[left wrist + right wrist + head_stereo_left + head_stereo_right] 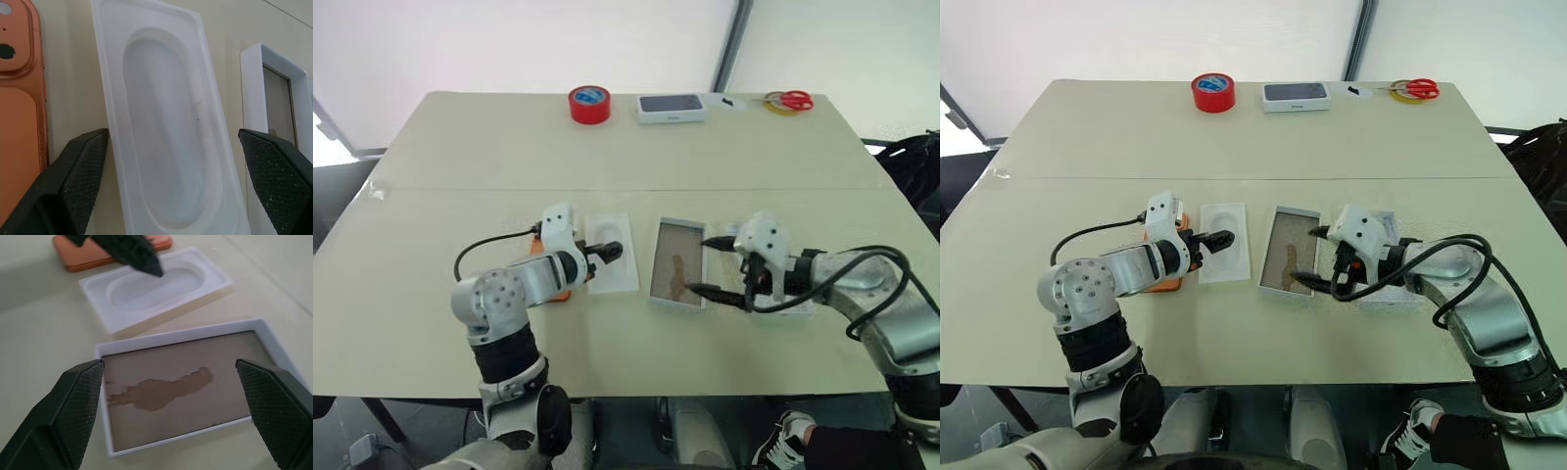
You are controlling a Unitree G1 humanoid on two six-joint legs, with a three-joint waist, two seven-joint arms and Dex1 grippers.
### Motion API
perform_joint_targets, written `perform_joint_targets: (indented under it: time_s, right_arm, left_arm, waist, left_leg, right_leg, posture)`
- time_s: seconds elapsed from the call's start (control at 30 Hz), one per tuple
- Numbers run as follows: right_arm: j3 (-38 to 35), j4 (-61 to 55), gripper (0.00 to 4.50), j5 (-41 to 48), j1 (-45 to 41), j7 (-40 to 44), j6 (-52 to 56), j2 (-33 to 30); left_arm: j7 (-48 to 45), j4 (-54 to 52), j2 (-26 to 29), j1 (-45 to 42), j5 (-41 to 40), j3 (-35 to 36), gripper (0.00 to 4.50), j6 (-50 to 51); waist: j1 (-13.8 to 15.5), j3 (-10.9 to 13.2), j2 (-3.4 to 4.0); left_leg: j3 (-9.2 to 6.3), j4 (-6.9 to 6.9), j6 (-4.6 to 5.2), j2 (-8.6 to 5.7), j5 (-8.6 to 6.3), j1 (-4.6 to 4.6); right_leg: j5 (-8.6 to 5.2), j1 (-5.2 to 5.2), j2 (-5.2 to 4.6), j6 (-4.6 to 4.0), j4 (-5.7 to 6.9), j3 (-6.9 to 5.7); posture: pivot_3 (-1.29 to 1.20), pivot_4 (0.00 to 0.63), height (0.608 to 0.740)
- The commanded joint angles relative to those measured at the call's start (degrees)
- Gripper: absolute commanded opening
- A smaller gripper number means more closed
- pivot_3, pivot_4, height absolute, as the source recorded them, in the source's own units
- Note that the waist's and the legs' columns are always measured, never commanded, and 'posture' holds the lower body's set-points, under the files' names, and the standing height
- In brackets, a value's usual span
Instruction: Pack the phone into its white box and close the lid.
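The white box (678,264) lies open at the table's middle, its brownish inside up. My right gripper (699,266) is open, with both fingers at the box's right rim (146,340). The lid (1393,300) lies under my right wrist, mostly hidden. Left of the box lies a flat white insert (612,253) with an oval recess. My left gripper (173,134) is open just above it, with a finger on either side. The orange phone (19,122) lies left of the insert, back up, partly under my left arm (548,279).
Along the table's far edge stand a red tape roll (589,104) and a white box with a dark top (672,108). Red-handled scissors (790,101) lie there on a yellow ring. Black cables hang from both wrists.
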Motion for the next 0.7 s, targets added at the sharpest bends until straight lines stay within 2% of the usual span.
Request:
perform_joint_targets:
  time_s: [0.03, 0.2, 0.23, 0.53, 0.57, 0.6, 0.7]
  right_arm:
    - [1.23, -3.84, 4.5, 0.82, -1.75, 0.71, 3.3, -1.09]
    - [6.65, -5.1, 4.5, -1.36, -4.19, 0.63, 7.0, -1.57]
    - [7.97, -5.07, 4.5, -1.9, -4.54, 0.37, 7.79, -1.4]
    - [17.06, -4.21, 4.5, -5.52, -8.64, -4.11, 15.97, 4.06]
    - [17.94, -4.38, 3.97, -5.66, -9.05, -4.47, 17.02, 4.74]
    - [18.94, -4.29, 3.66, -6.4, -9.46, -4.96, 17.56, 5.01]
    - [21.06, -3.63, 2.15, -8.84, -10.17, -5.39, 16.49, 4.43]
  left_arm:
    - [-0.59, 0.04, -0.63, -0.53, 1.63, 0.57, 2.71, 1.04]
    - [-1.68, -0.17, -1.08, -0.81, 3.03, 1.79, 0.21, 0.83]
    - [-1.87, -0.3, -1.46, -1.19, 3.13, 2.52, 0.09, 0.88]
    - [-3.69, -1.31, -0.87, -2.13, 4.43, 3.98, 0.09, 1.09]
    - [-3.97, -1.65, -0.78, -2.24, 4.37, 4.56, 0.0, 1.1]
    - [-4.3, -1.98, -0.87, -2.55, 4.18, 5.67, 0.0, 1.06]
    - [-5.29, -2.54, -0.91, -3.52, 3.86, 8.56, 0.0, 1.11]
  waist:
    - [-0.01, 0.0, -0.01]
    - [0.0, 0.02, -0.04]
    - [0.03, 0.02, -0.05]
    - [-0.06, 0.02, -0.06]
    - [-0.07, 0.02, -0.06]
    - [-0.07, 0.02, -0.06]
    - [-0.05, 0.02, -0.06]
  left_leg:
    - [0.0, 0.0, 0.0, 0.0, 0.0, 0.0]
    - [-0.02, 0.0, 0.0, 0.02, 0.0, 0.0]
    - [-0.02, 0.0, 0.0, 0.02, 0.0, 0.0]
    - [-0.02, 0.0, -0.01, 0.03, 0.0, -0.01]
    - [-0.03, 0.0, -0.01, 0.03, 0.0, -0.01]
    - [-0.03, 0.0, -0.01, 0.03, 0.0, -0.01]
    - [-0.03, 0.0, -0.01, 0.04, 0.0, -0.02]
  right_leg:
    - [0.0, 0.0, 0.0, 0.0, 0.0, 0.0]
    - [-0.03, -0.01, 0.01, -0.06, 0.0, -0.01]
    - [-0.03, -0.01, 0.0, -0.07, 0.0, -0.02]
    - [-0.03, -0.02, 0.0, -0.07, 0.0, -0.03]
    - [-0.03, -0.02, 0.0, -0.07, 0.0, -0.02]
    - [-0.02, -0.02, 0.0, -0.06, 0.0, -0.03]
    - [-0.02, -0.03, 0.0, -0.06, 0.0, -0.03]
  posture:
    - [0.0, 0.15, 0.732]
    - [0.0, 0.15, 0.732]
    - [0.0, 0.15, 0.732]
    - [0.0, 0.15, 0.732]
    - [0.0, 0.15, 0.732]
    - [0.0, 0.15, 0.732]
    - [0.0, 0.15, 0.732]
